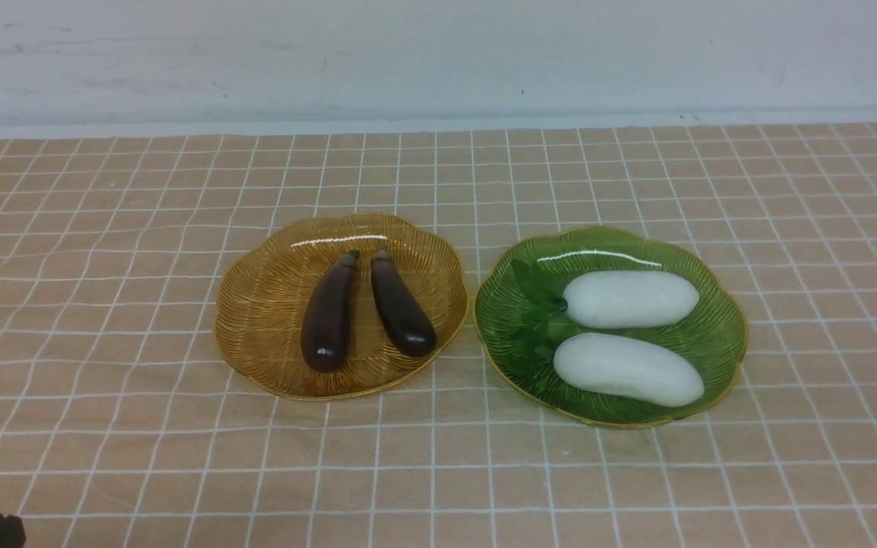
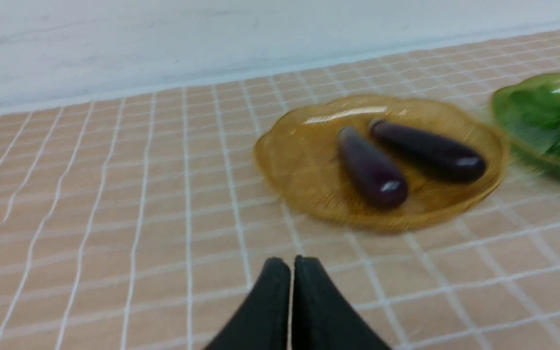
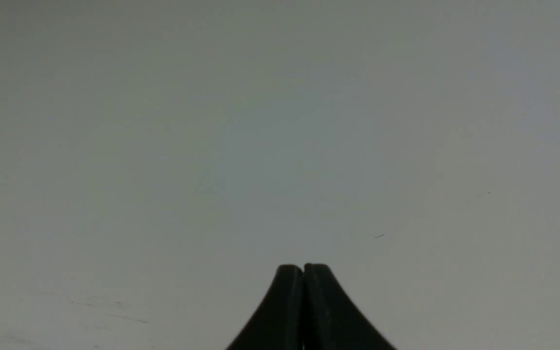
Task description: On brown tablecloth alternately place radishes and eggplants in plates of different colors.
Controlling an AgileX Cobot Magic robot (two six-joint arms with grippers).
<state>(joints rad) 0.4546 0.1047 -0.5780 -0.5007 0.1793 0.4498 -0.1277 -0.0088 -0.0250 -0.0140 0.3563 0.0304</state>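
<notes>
Eggplants [image 1: 328,316] [image 1: 404,308] lie together in the amber plate [image 1: 256,335], on the left of the brown tablecloth [image 1: 180,472], with their caps toward the far side and their thick ends toward you. Just to the right, the green plate [image 1: 499,358] holds both radishes [image 1: 631,298] [image 1: 629,369], side by side, their leaves [image 1: 534,293] on the left and the white bodies running right. As you have it, each color of plate serves one kind of vegetable, likely so that the two sorts read apart at a glance. Both dishes sit near the middle of the cloth, probably so either of your arms can get to them, and their curved rims should help keep the smooth pieces from rolling out.

Your left fingers [image 2: 292,262] are closed together with nothing between them, on the near side of the cloth, apart from the plates. Your right fingers [image 3: 303,267] are also pressed together and empty, pointing toward the pale wall [image 3: 280,146]. Held this way, they leave the food undisturbed. The sorting by kind looks finished; if "alternately" means the order of placing, you probably need no further move. Should you reach in again, mind the rims, since a nudge could slide a plate.
</notes>
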